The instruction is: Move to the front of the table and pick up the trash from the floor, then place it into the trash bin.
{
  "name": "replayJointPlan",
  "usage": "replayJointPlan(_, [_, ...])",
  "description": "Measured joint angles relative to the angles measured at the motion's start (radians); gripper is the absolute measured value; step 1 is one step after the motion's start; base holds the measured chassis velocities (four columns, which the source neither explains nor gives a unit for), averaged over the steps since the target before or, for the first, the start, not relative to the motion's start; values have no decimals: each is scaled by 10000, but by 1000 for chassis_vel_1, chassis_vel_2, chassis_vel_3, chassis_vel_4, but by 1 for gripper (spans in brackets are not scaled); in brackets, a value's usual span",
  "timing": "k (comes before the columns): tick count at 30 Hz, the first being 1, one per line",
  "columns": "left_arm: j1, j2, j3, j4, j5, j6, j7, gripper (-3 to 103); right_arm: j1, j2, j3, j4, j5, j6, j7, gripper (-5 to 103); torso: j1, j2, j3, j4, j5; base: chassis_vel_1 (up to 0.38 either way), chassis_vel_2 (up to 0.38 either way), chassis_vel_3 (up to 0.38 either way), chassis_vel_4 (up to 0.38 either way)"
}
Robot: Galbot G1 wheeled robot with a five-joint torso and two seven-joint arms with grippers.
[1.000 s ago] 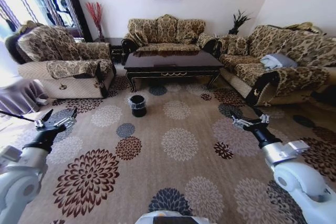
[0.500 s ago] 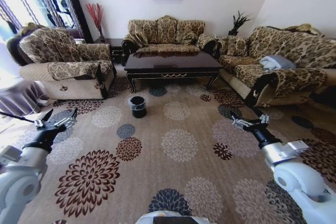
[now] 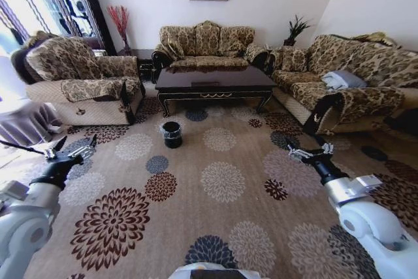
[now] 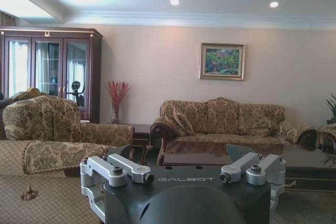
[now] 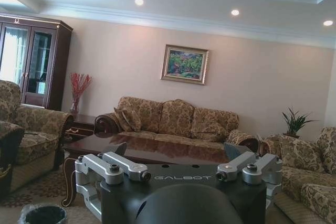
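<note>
Carpet [image 3: 222, 227]: beige, patterned with brown, cream and grey-blue floral medallions. Table [image 3: 215, 78]: dark glossy, gold-trimmed. Trash bin [image 3: 172, 134]: black. Sofas [image 3: 206, 42]: upholstered in brown-gold leaf print.

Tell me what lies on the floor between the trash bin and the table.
In the head view, only patterned carpet lies between the trash bin and the table; no litter is discernible there. Both grippers hover in the foreground, left, right.
</note>
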Motion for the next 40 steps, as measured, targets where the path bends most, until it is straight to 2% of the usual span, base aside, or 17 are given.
replayJointPlan(23, [-302, 59, 300, 226, 26, 78, -141, 100, 279, -88, -188, -290, 14, -6, -15, 100, 538, 1217, 678, 0, 0, 0, 0, 0, 0])
replayJointPlan(31, [-312, 64, 316, 222, 60, 78, -236, 100, 312, -28, -275, -296, 80, 30, 32, 100, 570, 1292, 724, 0, 0, 0, 0, 0, 0])
replayJointPlan(36, [-202, 4, 321, 100, 110, 113, -317, 100, 415, 7, -389, -21, 736, 103, 638, 100, 564, 1273, 714, 1, -1, 0, 0, 0, 0])
replayJointPlan(40, [-152, -11, 274, -12, 110, 150, -359, 100, 407, -40, -307, 118, 797, 112, 724, 100, 554, 1252, 701, 0, 0, 0, 0, 0, 0])
